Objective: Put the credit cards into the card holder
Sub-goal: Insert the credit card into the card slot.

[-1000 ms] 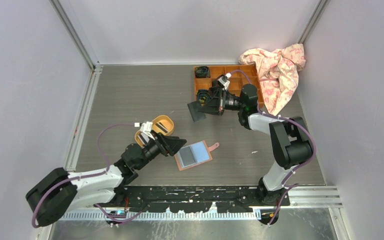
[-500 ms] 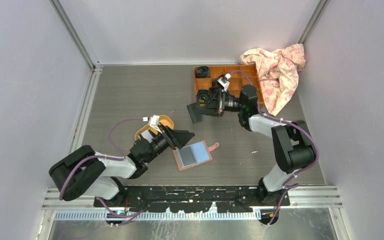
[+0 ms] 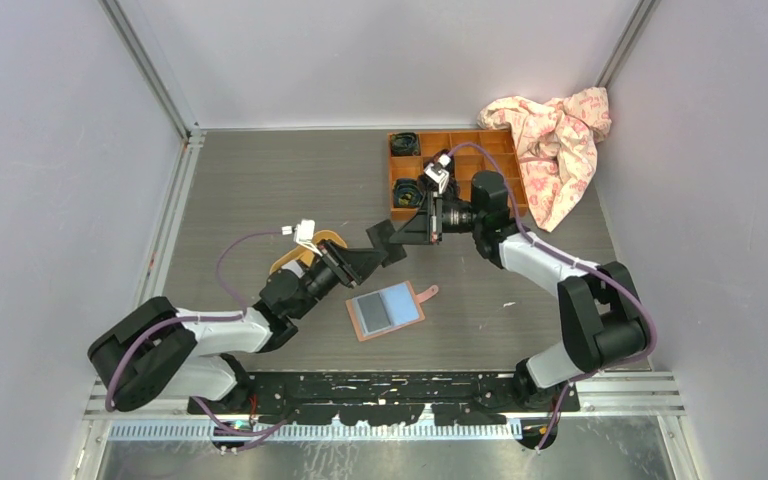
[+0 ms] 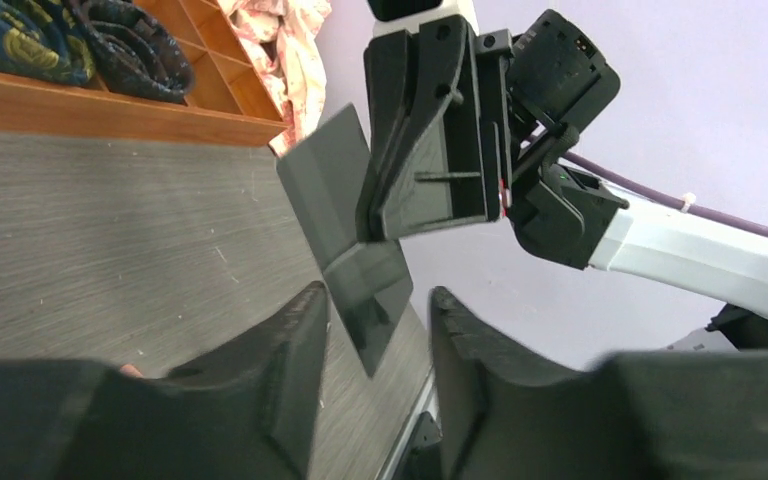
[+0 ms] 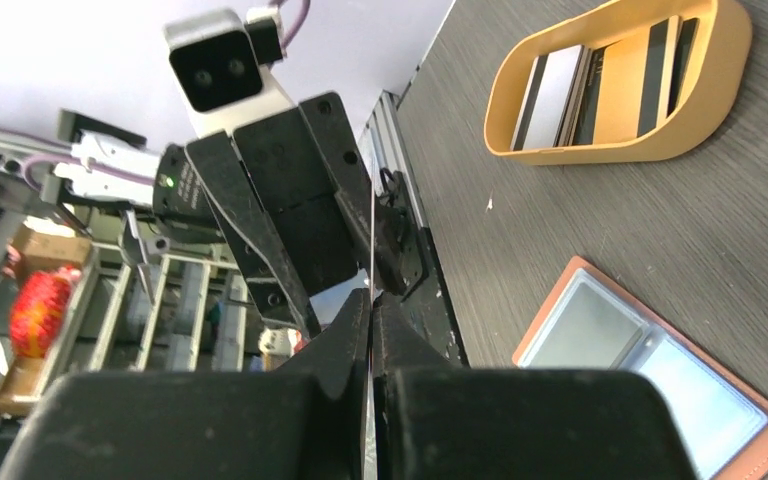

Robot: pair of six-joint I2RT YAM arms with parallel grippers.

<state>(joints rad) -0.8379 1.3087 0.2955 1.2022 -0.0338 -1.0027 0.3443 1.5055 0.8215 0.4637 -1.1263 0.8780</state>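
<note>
A dark credit card (image 4: pixel 327 182) hangs in mid-air with my right gripper (image 5: pixel 371 300) shut on its upper part; in the right wrist view it shows only as a thin edge. My left gripper (image 4: pixel 370 300) faces it from the side. Its fingers (image 4: pixel 295 340) stand on either side of the card's lower corner, open, with a gap on each side. The two grippers meet above the table (image 3: pixel 385 245), just behind the card holder (image 3: pixel 388 310). This pink holder (image 5: pixel 650 375) lies open and flat, bluish pockets up. More credit cards (image 5: pixel 560 95) lie in the yellow oval tray.
The yellow oval tray (image 5: pixel 610 150) sits left of the holder, half hidden by the left arm in the top view. An orange-brown compartment box (image 3: pixel 465 150) with dark rolled items stands at the back, and a pink patterned cloth (image 3: pixel 555 125) lies beside it at the back right.
The right gripper has carried the dark card forward, towards the left gripper. The left gripper has risen and reached right until its narrowing fingers stand around the card's corner.
</note>
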